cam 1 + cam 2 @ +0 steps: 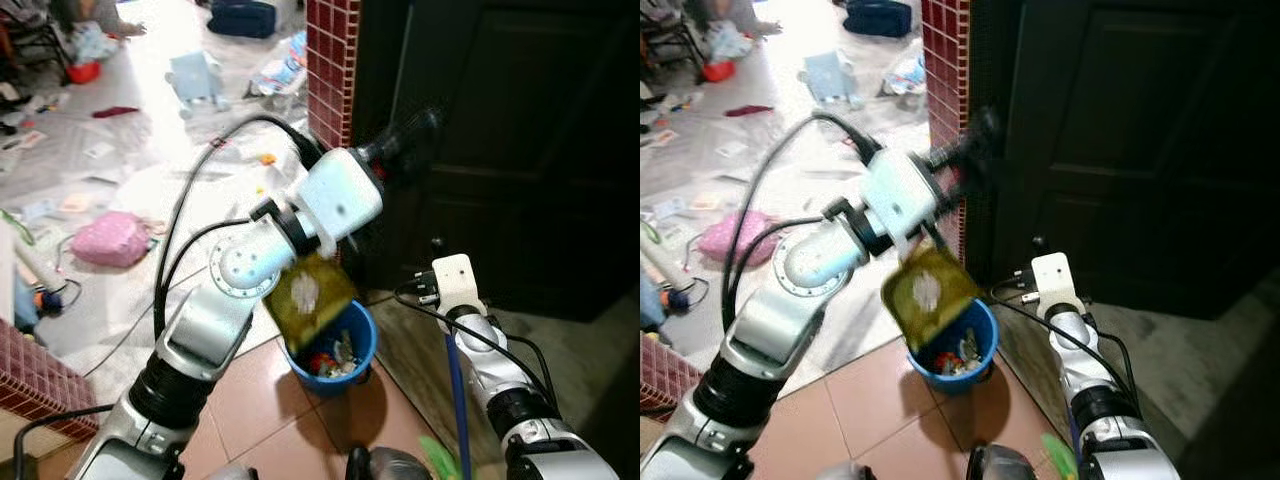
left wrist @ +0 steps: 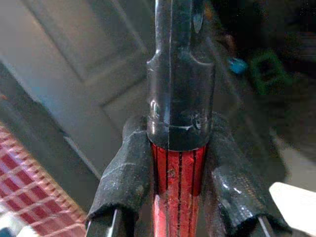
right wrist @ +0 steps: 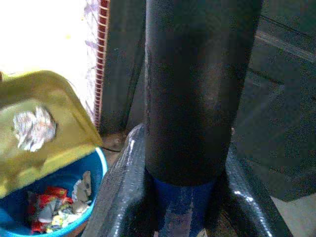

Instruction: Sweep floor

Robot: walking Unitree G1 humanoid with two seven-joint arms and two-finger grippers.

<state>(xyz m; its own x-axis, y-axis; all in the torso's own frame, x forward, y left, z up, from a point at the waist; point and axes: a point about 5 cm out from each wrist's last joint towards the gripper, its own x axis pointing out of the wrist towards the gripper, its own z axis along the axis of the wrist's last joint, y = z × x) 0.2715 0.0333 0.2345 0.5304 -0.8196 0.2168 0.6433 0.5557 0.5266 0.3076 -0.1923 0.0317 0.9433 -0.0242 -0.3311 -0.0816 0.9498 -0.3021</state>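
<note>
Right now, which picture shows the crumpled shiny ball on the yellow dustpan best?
The right wrist view: the silver foil ball sits close and sharp on the tilted yellow dustpan over the blue bucket. Both eye views show it as a small pale blur. The left wrist view shows the left gripper clamping the dustpan's handle.

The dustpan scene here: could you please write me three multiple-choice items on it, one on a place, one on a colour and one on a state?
1. Where is the yellow dustpan?
A. flat on the floor
B. tipped above the bucket
C. leaning on the door

2. What colour is the bucket?
A. blue
B. red
C. white

3. What is the left hand doing?
A. hanging open
B. gripping a red and black handle
C. holding a cloth

Key: 1 B, the pan tilts over the bucket's mouth with a crumpled silvery scrap on it. 2 A, its rim and wall are blue. 3 B, the fingers close on the handle.
</note>
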